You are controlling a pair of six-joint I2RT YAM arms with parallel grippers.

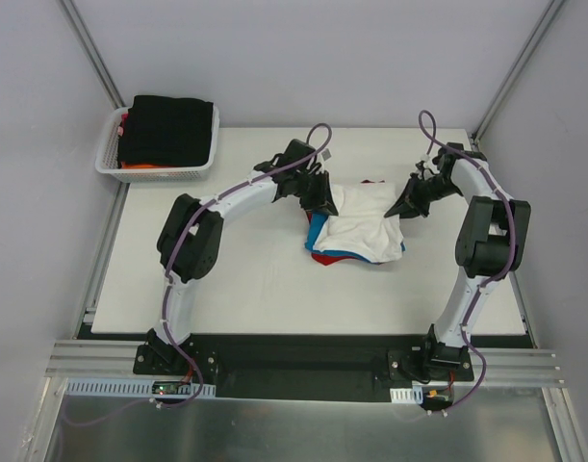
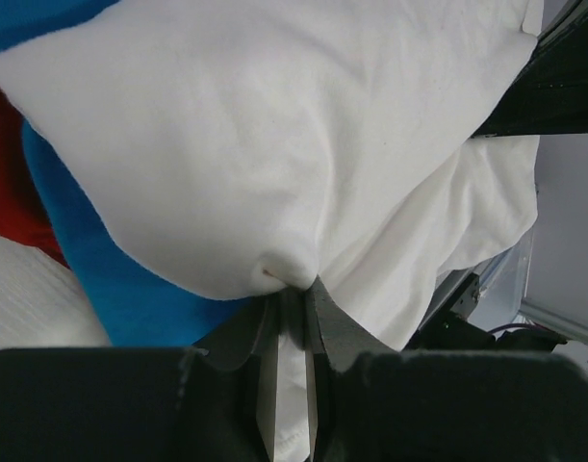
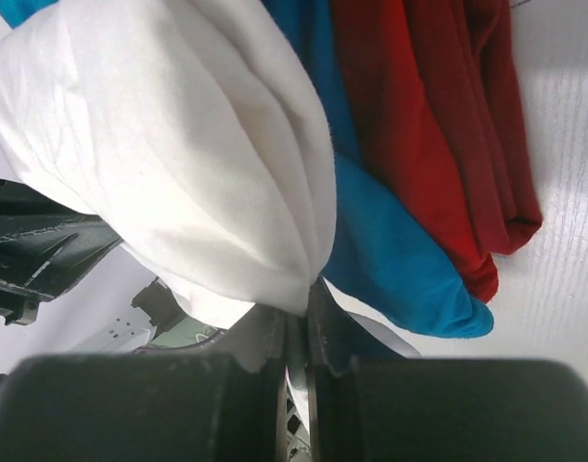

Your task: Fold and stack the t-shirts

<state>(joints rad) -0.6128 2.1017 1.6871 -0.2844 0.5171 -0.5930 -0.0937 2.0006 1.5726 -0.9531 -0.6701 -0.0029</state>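
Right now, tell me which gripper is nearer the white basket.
Left. The left gripper pinches the white t-shirt at the edge on the basket side; the right gripper pinches its opposite edge, farther away.

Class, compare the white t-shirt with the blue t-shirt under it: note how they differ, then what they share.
Colour: the white t-shirt is plain white, the blue t-shirt bright blue. Position: white lies on top; blue sits beneath, showing only at the edges. Grip: the left gripper and right gripper each pinch the white one; neither holds the blue. Shared: both are soft, rumpled shirts in one pile.
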